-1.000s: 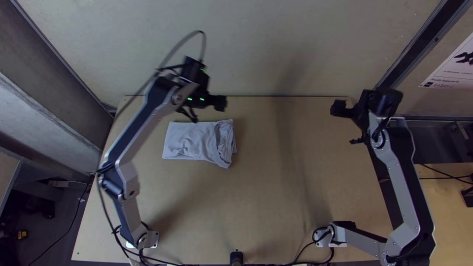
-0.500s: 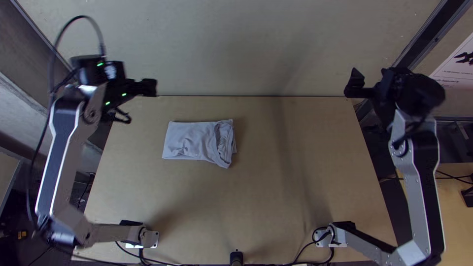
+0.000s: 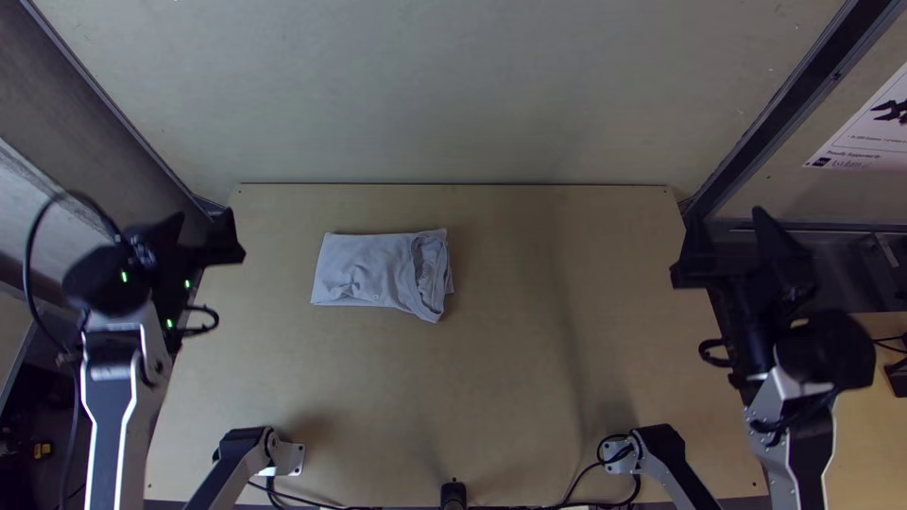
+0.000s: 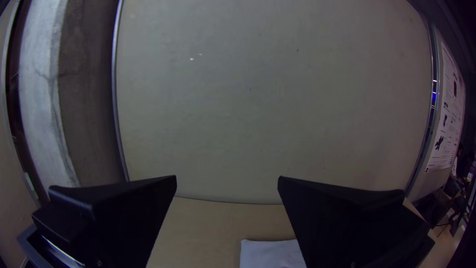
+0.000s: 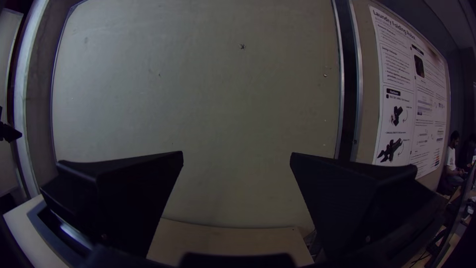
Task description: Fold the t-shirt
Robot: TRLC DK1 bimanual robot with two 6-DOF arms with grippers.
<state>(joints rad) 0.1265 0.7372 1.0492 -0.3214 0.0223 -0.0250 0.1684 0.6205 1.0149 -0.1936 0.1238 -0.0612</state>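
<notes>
On table (image 3: 491,378), folded t-shirt (image 3: 373,272) between left and right jaws, nearer left; both released.

A white, black-printed paper poster (image 5: 414,94) hangs on a flat beige panel (image 5: 368,74), near its dark metal-framed edge.

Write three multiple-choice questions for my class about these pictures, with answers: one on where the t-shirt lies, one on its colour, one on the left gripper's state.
1. Where on the table is the t-shirt?
A) Near right corner
B) Left half, toward the far edge
C) Middle of the near edge

2. What colour is it?
A) Pale grey
B) Red
C) Black

3. How is the left gripper?
A) Shut on the t-shirt
B) Shut and empty
C) Open and empty

1: B, the top view shows it left of centre, nearer the far edge.
2: A, its cloth looks pale grey there.
3: C, its jaws stand wide apart, gripping nothing.
</notes>
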